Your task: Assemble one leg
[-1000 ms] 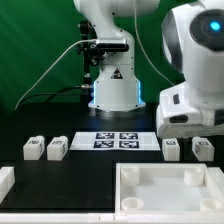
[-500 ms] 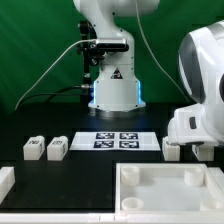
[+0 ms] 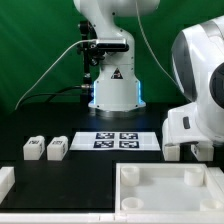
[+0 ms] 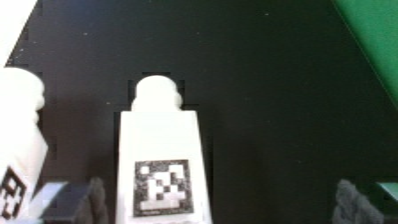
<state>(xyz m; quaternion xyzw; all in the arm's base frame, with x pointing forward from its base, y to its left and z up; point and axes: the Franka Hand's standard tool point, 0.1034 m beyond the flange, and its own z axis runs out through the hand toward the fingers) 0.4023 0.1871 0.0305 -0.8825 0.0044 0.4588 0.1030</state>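
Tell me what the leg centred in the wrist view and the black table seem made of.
The leg is probably white plastic: smooth, matte, rounded end, with a flat printed tag on it. The table looks like a matte black covering, no shine; cloth or sheet, I cannot tell.

white leg [image 4: 160, 130] with black-and-white tag [image 4: 164, 187], black table [image 4: 231, 50].
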